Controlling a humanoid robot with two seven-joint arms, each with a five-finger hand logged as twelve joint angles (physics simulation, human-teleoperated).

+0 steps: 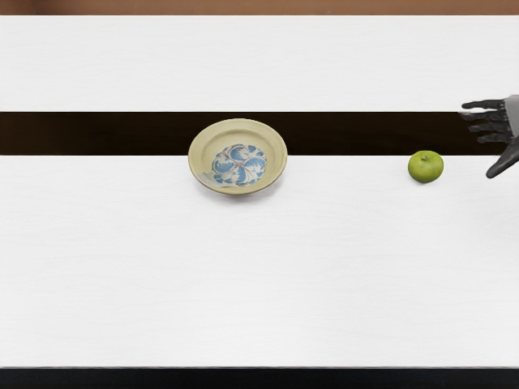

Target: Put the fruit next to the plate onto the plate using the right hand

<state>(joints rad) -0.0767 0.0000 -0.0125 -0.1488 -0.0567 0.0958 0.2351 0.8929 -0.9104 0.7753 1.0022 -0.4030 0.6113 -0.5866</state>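
Near table: white and flat. At its far edge the green apple sits well right of the plate, not touching it. Your right hand hovers just right of the apple, fingers spread, empty, so reach left. The fruit is round, with no long axis. Beyond: dark gap, second white surface.

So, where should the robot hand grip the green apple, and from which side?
Take the green apple around its round middle. Come from the right, slightly above: it stands alone on the table, and the open right robot hand is on that side.
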